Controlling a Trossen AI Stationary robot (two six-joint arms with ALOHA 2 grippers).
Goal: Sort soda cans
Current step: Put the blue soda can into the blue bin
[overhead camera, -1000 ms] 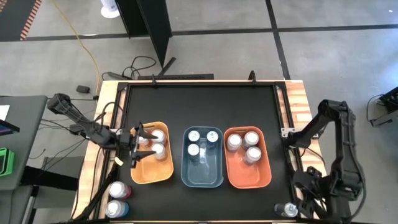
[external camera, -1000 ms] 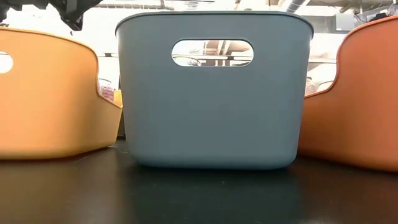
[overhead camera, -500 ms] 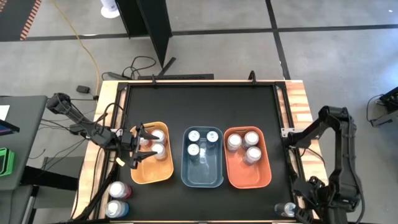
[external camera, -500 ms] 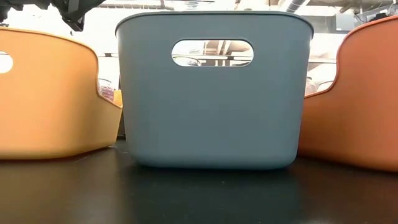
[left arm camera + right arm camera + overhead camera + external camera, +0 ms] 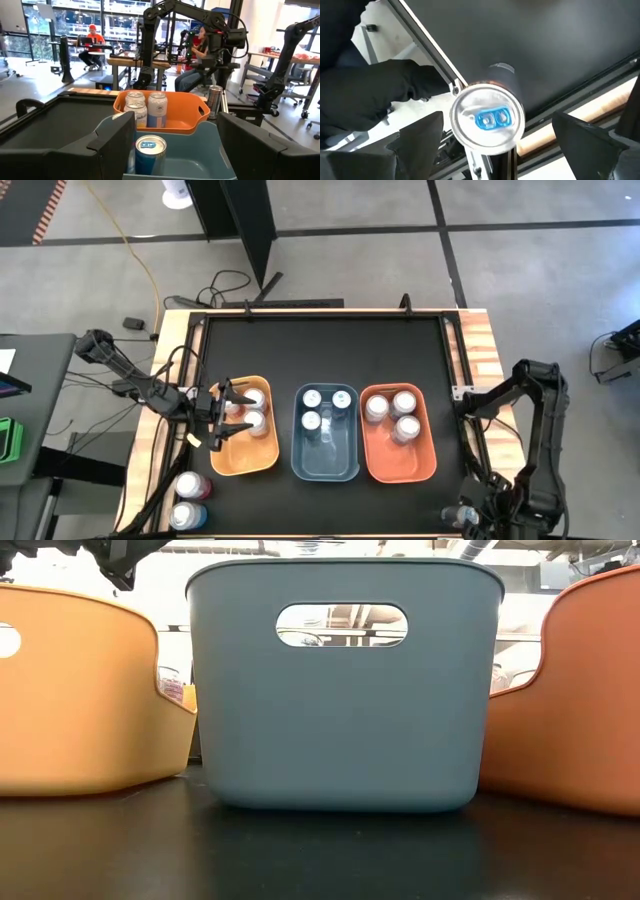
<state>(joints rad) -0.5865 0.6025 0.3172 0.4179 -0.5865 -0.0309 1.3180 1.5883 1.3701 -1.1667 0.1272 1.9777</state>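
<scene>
Several soda cans stand upright in three bins. Three are in the orange bin [image 5: 243, 458], three in the blue bin [image 5: 326, 460] and three in the red-orange bin [image 5: 398, 463]. Two more cans [image 5: 188, 500] stand on the black tabletop at its near-left corner. One silver-topped can with a blue tab [image 5: 487, 122] stands at the near right corner [image 5: 463, 517]. My right gripper [image 5: 498, 120] hangs open above it, pointing down, with a finger on either side of the can top and clear of it. My left gripper [image 5: 218, 420] waits open at the orange bin's left side, holding nothing.
The table's metal side rail [image 5: 427, 47] and wooden edge [image 5: 570, 135] run right beside the corner can. The far half of the black tabletop [image 5: 320, 350] is bare. In the low view the three bins fill the picture, with the blue bin [image 5: 340, 690] in the middle.
My right gripper has moved toward the table's near edge and down, over the can at the near right corner, and now partly covers it in the high view. It has stayed open. The left arm and all cans have kept still.
</scene>
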